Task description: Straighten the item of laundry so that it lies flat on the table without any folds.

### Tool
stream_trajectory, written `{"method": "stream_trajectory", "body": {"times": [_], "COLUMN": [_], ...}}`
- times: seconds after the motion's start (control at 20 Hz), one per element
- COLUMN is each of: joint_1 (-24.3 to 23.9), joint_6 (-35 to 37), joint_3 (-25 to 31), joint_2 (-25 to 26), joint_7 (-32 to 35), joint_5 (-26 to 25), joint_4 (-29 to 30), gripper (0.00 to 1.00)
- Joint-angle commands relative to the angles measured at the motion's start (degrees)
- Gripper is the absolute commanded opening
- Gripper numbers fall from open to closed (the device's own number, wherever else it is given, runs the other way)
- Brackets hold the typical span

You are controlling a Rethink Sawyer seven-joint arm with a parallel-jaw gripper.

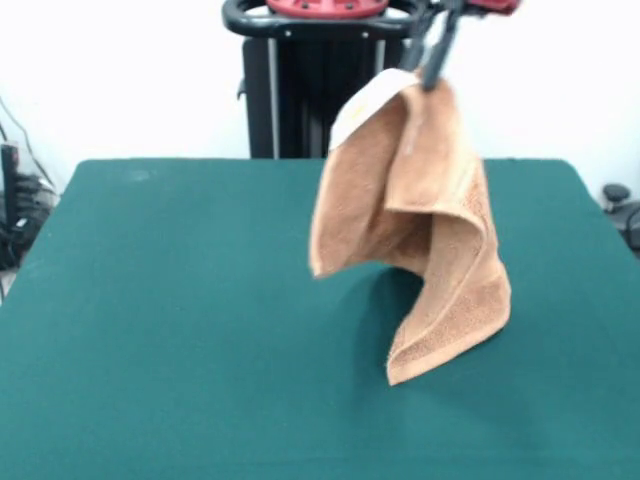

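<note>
The light-brown terry towel [420, 220] hangs in the air in the front view, pinched at its top edge by my gripper [434, 72], which comes down from the top of the picture. The towel droops in loose vertical folds, with one corner pointing left and its lowest corner [396, 378] touching or just above the green table [170, 320]. A white label [358, 104] shows at the towel's upper left edge. The gripper is shut on the towel's top.
The robot's black pedestal [300, 90] stands behind the table's far edge. Dark cables and gear sit at the far left [15, 215] and a dark object at the far right [622, 205], both off the table.
</note>
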Motion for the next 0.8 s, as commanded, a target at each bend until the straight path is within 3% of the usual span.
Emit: {"method": "stream_trajectory", "body": {"times": [0.05, 0.55, 0.65, 0.8], "joint_1": [-2.33, -3.10, -2.80, 0.22], "joint_6": [-1.45, -2.22, -2.20, 1.38], "joint_3": [9.03, 9.91, 8.97, 3.06], "joint_2": [1.93, 2.28, 2.52, 4.65], "joint_7": [5.05, 6.40, 6.06, 5.61], "joint_5": [-4.68, -6.30, -7.07, -8.76], "joint_4": [6.33, 5.20, 4.50, 1.44], "gripper": [0.00, 0.00, 0.00, 0.00]}}
